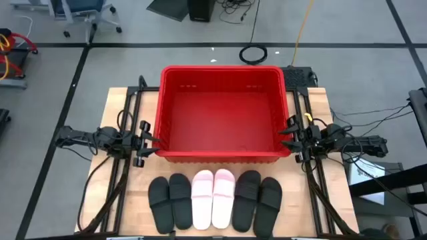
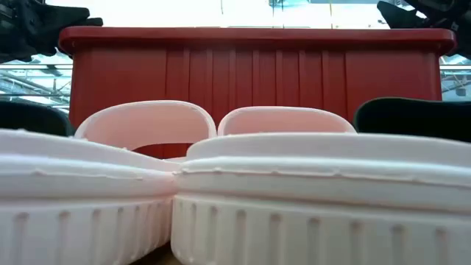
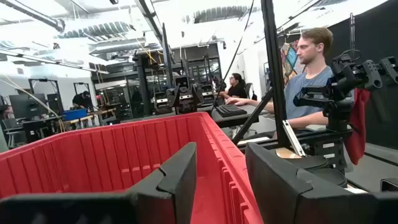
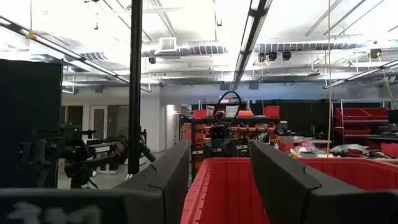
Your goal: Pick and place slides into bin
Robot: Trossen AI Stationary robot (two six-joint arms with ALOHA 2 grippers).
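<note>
The left gripper point(image 1: 157, 141) has its fingers point(image 3: 177, 177) spread apart, holding nothing, right at the left wall of the red bin point(image 1: 220, 155). The right gripper point(image 1: 285, 135) is spread apart too, at the right wall. Both arms reach in flat from the sides. Six slides point(image 1: 213, 199) lie in a row on the counter point(image 1: 120, 107) just before the bin; low down, the pink pair point(image 2: 235, 191) hides most of the black ones

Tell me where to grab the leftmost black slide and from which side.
Grip the leftmost black slide across its broad top strap, coming straight down from above. It lies flat, sole down, and the raised strap arches over an open gap. Its outer left side is free, so the left gripper, open beside the bin, looks best placed.
</note>
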